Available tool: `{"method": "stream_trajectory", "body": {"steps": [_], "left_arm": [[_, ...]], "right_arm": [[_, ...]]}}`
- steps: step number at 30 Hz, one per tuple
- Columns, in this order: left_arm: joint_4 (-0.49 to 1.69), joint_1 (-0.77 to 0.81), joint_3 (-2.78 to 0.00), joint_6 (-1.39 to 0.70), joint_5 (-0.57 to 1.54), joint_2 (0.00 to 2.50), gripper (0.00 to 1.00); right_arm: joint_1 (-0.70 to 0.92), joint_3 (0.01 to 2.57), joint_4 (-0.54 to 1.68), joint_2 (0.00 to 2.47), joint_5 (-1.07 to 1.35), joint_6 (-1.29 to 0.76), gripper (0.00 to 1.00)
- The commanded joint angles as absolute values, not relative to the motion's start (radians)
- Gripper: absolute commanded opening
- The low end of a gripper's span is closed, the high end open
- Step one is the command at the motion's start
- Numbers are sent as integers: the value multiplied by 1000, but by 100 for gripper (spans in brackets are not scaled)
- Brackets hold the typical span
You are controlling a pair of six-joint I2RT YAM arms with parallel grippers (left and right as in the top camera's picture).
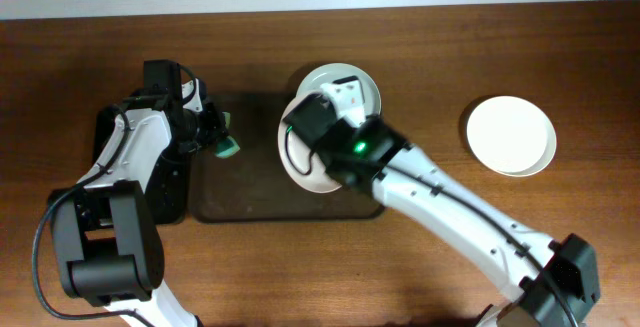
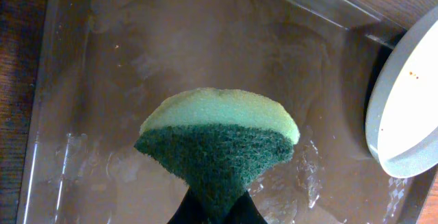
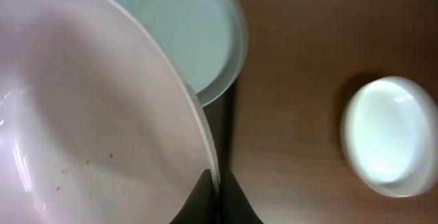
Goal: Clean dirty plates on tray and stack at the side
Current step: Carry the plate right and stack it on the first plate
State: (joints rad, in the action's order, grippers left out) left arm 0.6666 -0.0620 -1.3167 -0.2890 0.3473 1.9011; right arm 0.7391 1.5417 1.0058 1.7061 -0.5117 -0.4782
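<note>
My right gripper [image 3: 217,186] is shut on the rim of a cream plate [image 3: 89,128] with small brown specks and holds it tilted over the right end of the dark brown tray [image 1: 250,202]. In the overhead view this plate [image 1: 300,172] shows partly under my right gripper [image 1: 338,102]. A pale mint bowl [image 1: 368,92] lies just beyond it, also in the right wrist view [image 3: 181,32]. A white plate [image 1: 510,135] rests on the table at the right. My left gripper [image 2: 219,214] is shut on a green sponge [image 2: 219,138] above the tray's left part [image 2: 205,39]. The speckled plate [image 2: 404,107] is at its right.
A smaller black tray [image 1: 172,189] lies under my left arm, left of the brown tray. The tray floor looks wet and glossy in the left wrist view. The wooden table [image 1: 450,47] surrounds everything.
</note>
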Motion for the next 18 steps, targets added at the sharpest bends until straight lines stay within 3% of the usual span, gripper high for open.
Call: {"method": "stream_trajectory", "body": {"steps": [1, 5, 9, 18], "left_arm": [[667, -62, -1329, -298, 342, 1902, 1], [668, -62, -1329, -298, 332, 1902, 0], [668, -62, -1329, -298, 332, 1902, 1], [667, -62, -1329, -298, 332, 1902, 0]], "right_arm": [[619, 1548, 987, 1694, -168, -414, 4], [415, 1548, 965, 1693, 130, -350, 4], [179, 1548, 968, 1693, 274, -344, 4], [-282, 1547, 969, 1699, 206, -372, 4]]}}
